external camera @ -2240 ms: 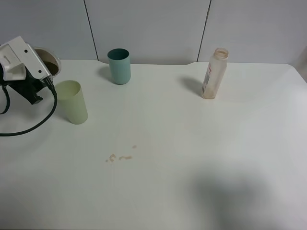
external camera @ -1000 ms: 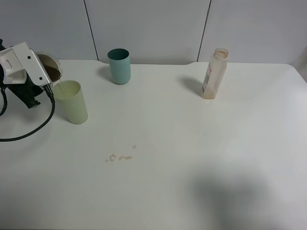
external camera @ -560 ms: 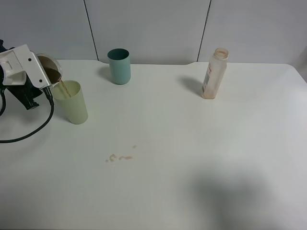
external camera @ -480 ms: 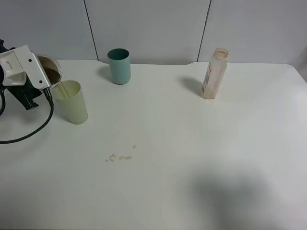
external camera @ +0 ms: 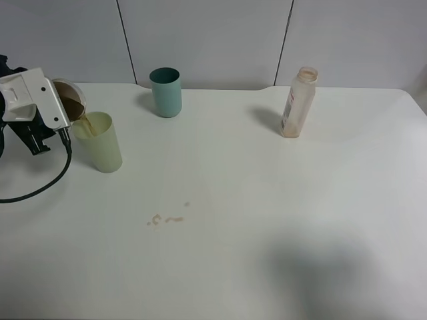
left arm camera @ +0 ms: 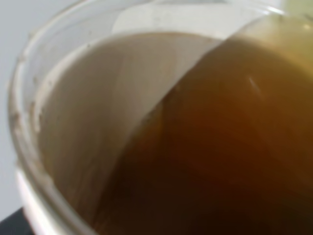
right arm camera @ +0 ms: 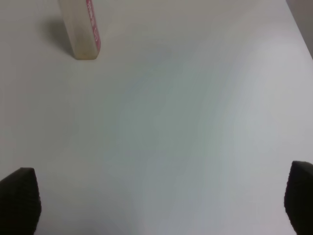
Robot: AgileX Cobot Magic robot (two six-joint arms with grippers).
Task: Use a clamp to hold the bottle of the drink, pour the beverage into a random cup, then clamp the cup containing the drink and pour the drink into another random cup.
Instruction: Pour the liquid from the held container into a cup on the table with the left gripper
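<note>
Translucent cup (external camera: 69,100) is pinched by left gripper (external camera: 59,112) and tilted over pale green tumbler (external camera: 100,141) so brown beverage (left arm camera: 220,147) is poured in; right gripper (right arm camera: 156,205) is spread, idle.

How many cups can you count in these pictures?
3: a teal cup at the back, a pale green tumbler at the left, and a tilted cup held over its rim.

High camera overlooks the whole bench (external camera: 267,200); left wrist view crowds the mouth of the cup (left arm camera: 83,122); right wrist view shares the bottle (right arm camera: 80,29).
</note>
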